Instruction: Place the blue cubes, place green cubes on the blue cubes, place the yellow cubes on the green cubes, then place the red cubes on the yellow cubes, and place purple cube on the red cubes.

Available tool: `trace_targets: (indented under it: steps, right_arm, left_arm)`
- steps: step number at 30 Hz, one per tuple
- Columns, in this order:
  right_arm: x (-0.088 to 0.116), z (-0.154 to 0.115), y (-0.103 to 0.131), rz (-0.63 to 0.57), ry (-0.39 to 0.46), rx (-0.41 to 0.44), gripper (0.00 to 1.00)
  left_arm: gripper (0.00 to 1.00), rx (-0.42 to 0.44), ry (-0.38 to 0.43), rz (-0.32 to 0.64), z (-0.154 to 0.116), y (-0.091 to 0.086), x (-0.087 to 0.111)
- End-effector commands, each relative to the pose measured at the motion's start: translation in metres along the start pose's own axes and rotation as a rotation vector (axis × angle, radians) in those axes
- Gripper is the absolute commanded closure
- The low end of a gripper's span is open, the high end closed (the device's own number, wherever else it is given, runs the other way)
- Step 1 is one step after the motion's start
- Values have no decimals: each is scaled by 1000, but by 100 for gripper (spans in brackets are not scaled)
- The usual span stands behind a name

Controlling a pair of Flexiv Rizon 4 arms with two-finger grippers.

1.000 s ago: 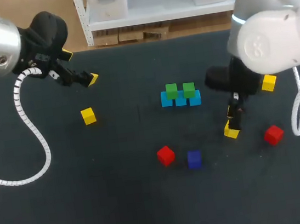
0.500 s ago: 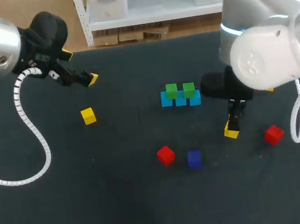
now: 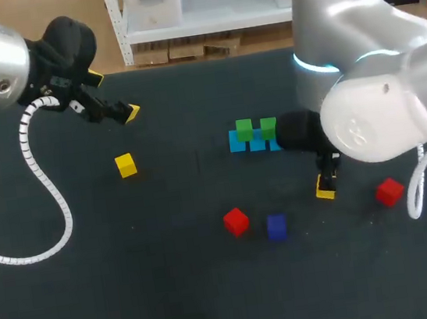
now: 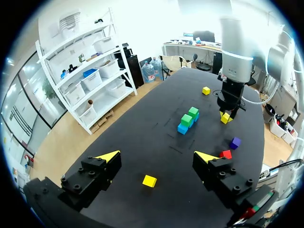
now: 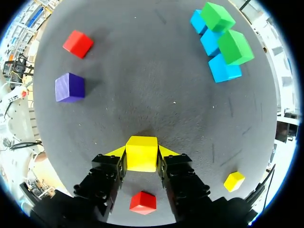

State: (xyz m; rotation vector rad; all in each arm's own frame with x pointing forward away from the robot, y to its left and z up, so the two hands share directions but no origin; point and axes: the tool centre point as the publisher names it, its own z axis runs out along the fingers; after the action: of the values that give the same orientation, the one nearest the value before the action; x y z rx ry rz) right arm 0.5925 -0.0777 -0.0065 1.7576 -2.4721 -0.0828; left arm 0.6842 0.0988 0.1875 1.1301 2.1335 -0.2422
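Right gripper (image 5: 141, 154) clamped on yellow cube (image 5: 141, 151), likely bound for green cubes (image 5: 233, 46); left gripper (image 4: 156, 156) open, empty, parked well apart.

Head camera looked down from above and in front of the blue-green cube stack (image 3: 256, 136), taking in most of the table (image 3: 176, 290). Left wrist camera sat well away from the stack, facing it across the table. Right wrist camera hung near it, looking steeply down. All three shared the stack.
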Motion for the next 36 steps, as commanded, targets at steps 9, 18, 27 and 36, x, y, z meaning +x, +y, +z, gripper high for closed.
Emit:
trace_targets:
  steps: [9,18,27,36]
  right_arm:
    - [4,-53,-8,-103,-65,-13,100]
    - [-13,-106,-31,-220,-110,3,100]
    - [-47,-124,-40,-352,-16,23,100]
    - [-81,-120,-60,-328,-25,24,100]
  left_arm:
    - [0,4,-5,2,-1,1,1]
    - [0,4,-5,2,-1,1,1]
    - [0,4,-5,2,-1,1,1]
    - [0,4,-5,2,-1,1,1]
